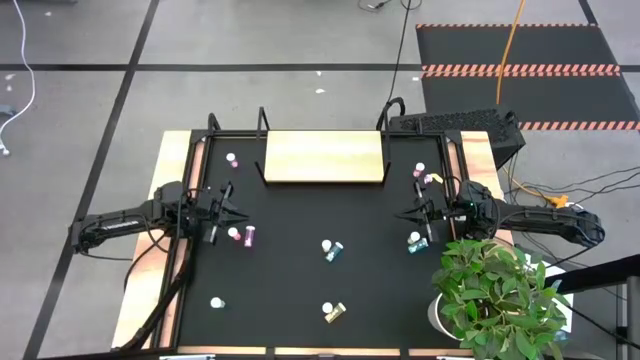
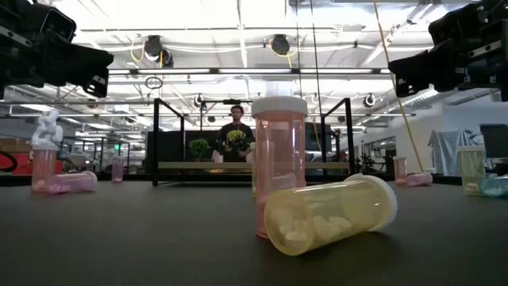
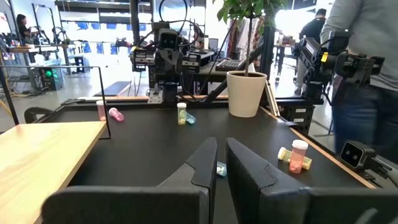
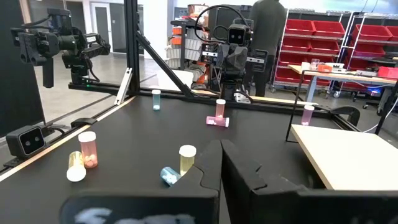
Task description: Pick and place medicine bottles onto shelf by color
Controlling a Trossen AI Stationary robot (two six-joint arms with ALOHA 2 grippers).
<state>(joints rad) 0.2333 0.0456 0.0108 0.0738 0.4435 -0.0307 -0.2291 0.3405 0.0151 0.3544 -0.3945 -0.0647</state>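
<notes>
The light-wood shelf (image 1: 323,157) lies at the table's far middle, with nothing on it. Small white-capped bottles are scattered on the black tabletop. Two pink ones (image 1: 242,235) are near my left gripper and a teal one (image 1: 333,250) is at the centre. A yellow one lies beside an upright pink one (image 2: 278,159) at the near edge (image 1: 334,312). A teal and yellow pair (image 1: 414,241) is near my right gripper, with pink ones (image 1: 424,176) at the far right. My left gripper (image 1: 243,213) hovers shut and empty left of centre. My right gripper (image 1: 398,216) hovers shut and empty right of centre.
A potted plant (image 1: 495,290) stands at the table's near right corner. Black bracket rods (image 1: 262,122) rise around the shelf. One more bottle (image 1: 215,302) stands near the left front, and another pink one (image 1: 232,159) stands left of the shelf. A person (image 2: 236,137) stands beyond the table.
</notes>
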